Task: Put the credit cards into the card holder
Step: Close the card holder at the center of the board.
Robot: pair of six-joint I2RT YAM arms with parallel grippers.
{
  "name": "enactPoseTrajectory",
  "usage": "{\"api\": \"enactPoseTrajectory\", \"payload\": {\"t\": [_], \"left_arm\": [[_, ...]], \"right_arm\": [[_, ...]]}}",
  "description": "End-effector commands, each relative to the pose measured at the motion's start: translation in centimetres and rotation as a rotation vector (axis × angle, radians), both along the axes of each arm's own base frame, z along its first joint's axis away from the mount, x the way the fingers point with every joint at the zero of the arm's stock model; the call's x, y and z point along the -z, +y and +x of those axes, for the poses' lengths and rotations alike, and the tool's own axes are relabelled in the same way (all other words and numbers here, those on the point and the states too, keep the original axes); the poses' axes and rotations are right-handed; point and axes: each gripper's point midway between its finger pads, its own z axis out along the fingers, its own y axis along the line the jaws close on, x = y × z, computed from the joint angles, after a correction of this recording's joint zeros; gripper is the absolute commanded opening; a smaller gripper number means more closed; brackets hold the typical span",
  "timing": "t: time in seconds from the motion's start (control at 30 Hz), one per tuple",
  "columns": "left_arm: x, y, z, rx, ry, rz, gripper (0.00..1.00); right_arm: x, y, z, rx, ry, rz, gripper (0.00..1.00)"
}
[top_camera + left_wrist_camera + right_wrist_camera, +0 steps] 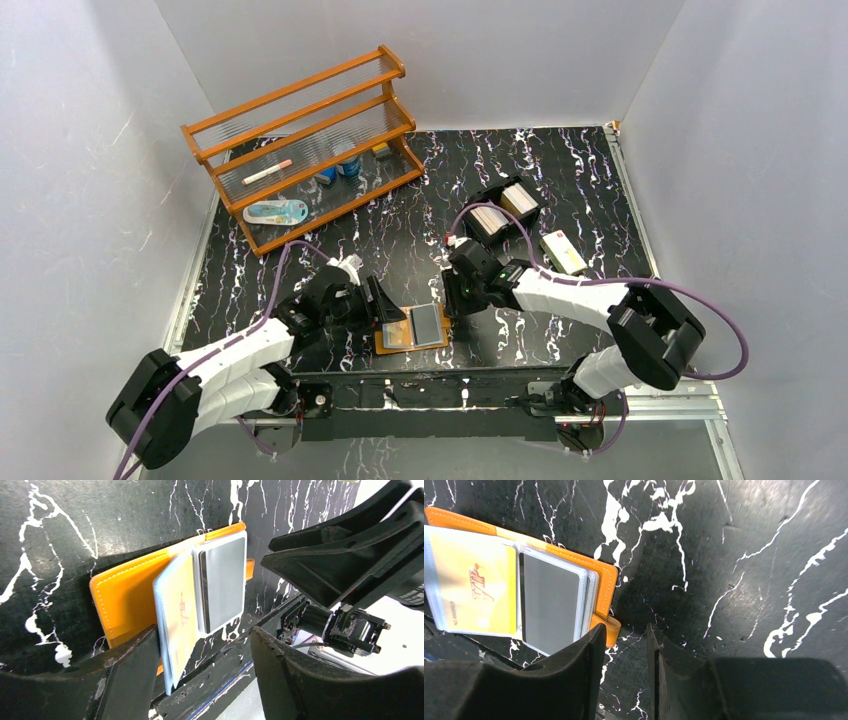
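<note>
Orange card holder (125,600) — credit cards (222,580) inside

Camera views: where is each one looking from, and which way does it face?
Top external: high behind the robot, looking down at the table; left arm and right arm show.
Left wrist: on the left arm, facing the open card holder; left gripper in front, right gripper beyond.
Right wrist: on the right arm, looking down at the card holder's tab side; right gripper shows.
Shared: all three see the card holder.

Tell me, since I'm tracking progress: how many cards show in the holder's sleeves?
2: a yellow card in the left sleeve, a grey card in the right. Sleeves underneath may hide more.
</note>
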Motion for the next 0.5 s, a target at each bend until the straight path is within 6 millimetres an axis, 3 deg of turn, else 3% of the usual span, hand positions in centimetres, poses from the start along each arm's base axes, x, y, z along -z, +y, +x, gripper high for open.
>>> {"api": "enactPoseTrajectory", "payload": {"t": [0.0, 0.17, 0.3, 0.37, 0.47], "left_arm": [[-1.5, -1.5, 0.2, 0.057, -0.031, -0.076, 0.61], [-1.5, -1.0, 0.2, 0.057, -0.034, -0.035, 0.59], [-2.8, -1.0, 0.6, 0.062, -0.072, -0.039, 0.57], [-3.7, -1.0, 0.9, 0.063, -0.093, -0.029, 0.51], [-3.0, 0.3, 1.1, 0.042, -0.070, 0.082, 0.35]], "right_arm": [[0.3, 0.9, -0.5, 0.038, 0.044, 0.069, 0.42], [0.7, 2.2, -1.3, 0.027, 0.085, 0.130, 0.39], [1.2, 4.2, -2.9, -0.007, 0.107, 0.155, 0.38], [1.0, 5.7, -3.8, -0.032, 0.106, 0.176, 0.38], [0.9, 7.9, -4.9, -0.081, 0.098, 0.172, 0.38]]}}
